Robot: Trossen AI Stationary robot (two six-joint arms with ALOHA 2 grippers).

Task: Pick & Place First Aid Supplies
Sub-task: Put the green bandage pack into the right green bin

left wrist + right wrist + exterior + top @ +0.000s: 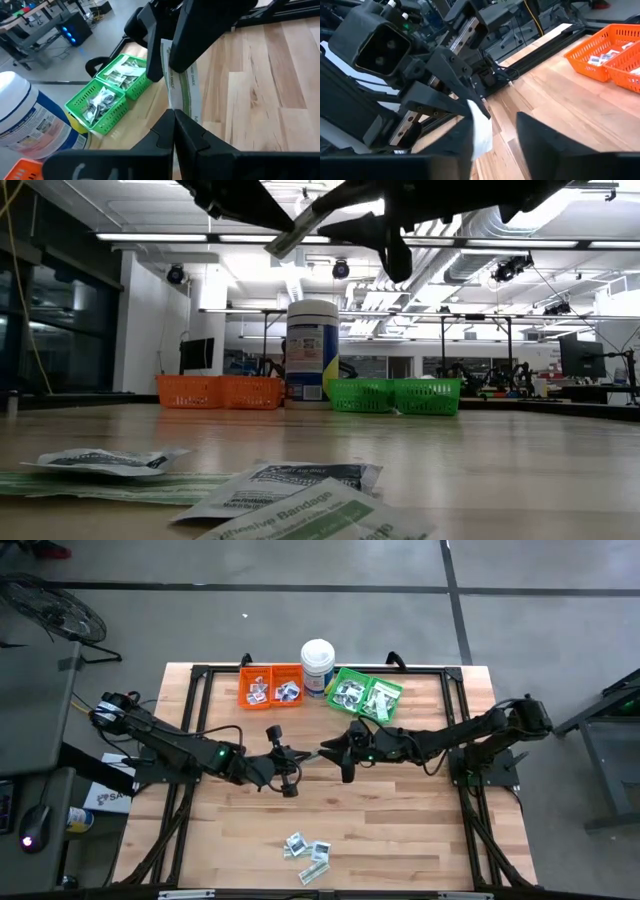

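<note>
Mid-table, above the wooden table (400,830), two grippers meeting tip to tip. Left gripper (305,759) fully closed, pinching one end of a long green-and-white strip packet (182,85) held off the surface. Right gripper (325,751) facing it from the opposite side, fingers (192,30) partly apart and straddling the far end of the same strip packet; firm clamping by this gripper not discernible. In the right wrist view, white packet edge (481,131) lying against one finger of the right gripper, with the other finger standing clear.

Remaining loose packets (307,855) in a small cluster near the front edge of the table, well apart from both grippers; square white ones with dark print and longer green-and-white strips mixed together, lying flat.

Along the back edge: orange bins (270,685), white tub (318,666) between, green bins (366,695), each bin already containing packets.
</note>
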